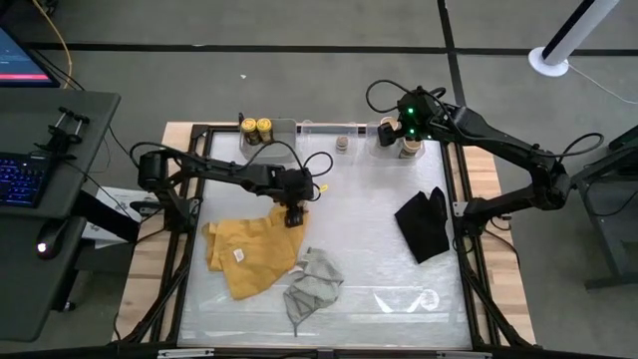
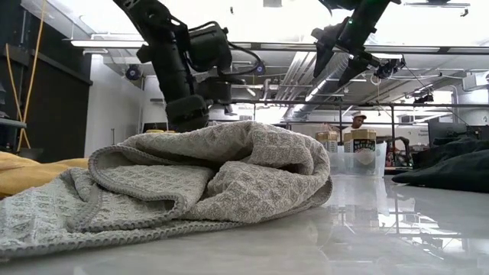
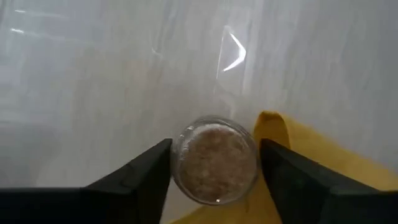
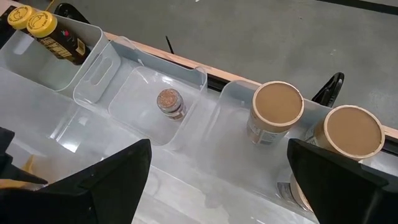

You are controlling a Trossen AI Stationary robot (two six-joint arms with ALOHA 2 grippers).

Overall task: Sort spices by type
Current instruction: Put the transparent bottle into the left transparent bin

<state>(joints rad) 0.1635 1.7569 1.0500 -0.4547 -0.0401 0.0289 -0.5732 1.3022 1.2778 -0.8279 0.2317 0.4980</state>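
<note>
My left gripper (image 1: 293,211) is low over the table's middle, at the far edge of the yellow cloth (image 1: 249,254), closing on a tiny clear jar (image 3: 214,160) of greyish grains. My right gripper (image 4: 217,186) hovers open above the clear bins (image 4: 155,118) along the far edge. The left bin holds two dark jars with yellow tops (image 4: 38,23). One tiny jar (image 4: 169,102) stands in the middle bin, and two tan jars with pale tops (image 4: 278,106) (image 4: 351,130) stand upright in the right bin. In the low view the grey cloth hides the left fingertips. My left gripper is about to pinch the tiny jar by its round side wall (image 3: 177,163), one finger (image 3: 146,177) on each side. The fingers come from above, pointing down. The jar stays upright, its top facing the wrist camera; the jar itself hides whether its base is on the table.
A crumpled grey cloth (image 1: 314,284) lies near the table's near edge, and a black cloth (image 1: 424,221) lies on the right. The grey cloth (image 2: 206,183) fills the low view's foreground. A bare white surface stretches between the cloths and the bins. A person (image 2: 356,118) stands far behind the table.
</note>
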